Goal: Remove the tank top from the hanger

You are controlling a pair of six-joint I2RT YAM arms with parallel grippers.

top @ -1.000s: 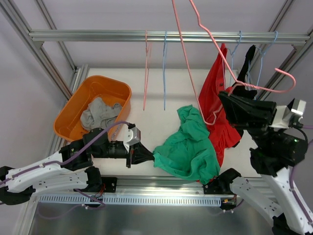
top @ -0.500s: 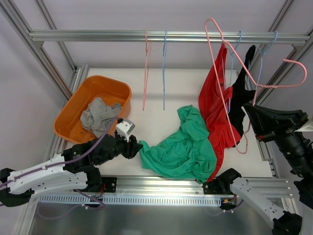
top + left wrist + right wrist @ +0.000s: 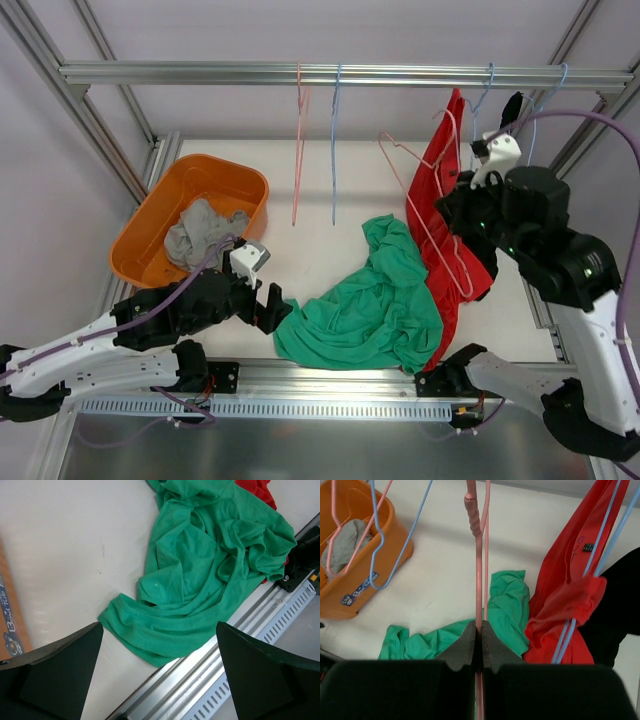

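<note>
The green tank top (image 3: 372, 303) lies crumpled on the white table, off the hanger; it also fills the left wrist view (image 3: 200, 565). My left gripper (image 3: 276, 311) (image 3: 159, 627) hovers well above the top's near-left hem, jaws wide open and empty. The bare pink hanger (image 3: 432, 228) (image 3: 479, 555) hangs in the air over the top's right side, in front of a red garment. My right gripper (image 3: 458, 212) (image 3: 481, 625) is shut on the pink hanger's wire.
An orange basket (image 3: 150, 235) with a grey garment (image 3: 200, 232) sits at the left. A rail (image 3: 340, 73) carries an empty pink hanger (image 3: 299, 140), an empty blue hanger (image 3: 335, 140), a red garment (image 3: 437, 190) and a black garment (image 3: 512, 108). The table's metal front edge (image 3: 225, 650) lies beside my left gripper.
My left gripper dragged the green top's edge leftward, then let go and opened. My right arm swung the pink hanger down and to the left, clear of the top.
</note>
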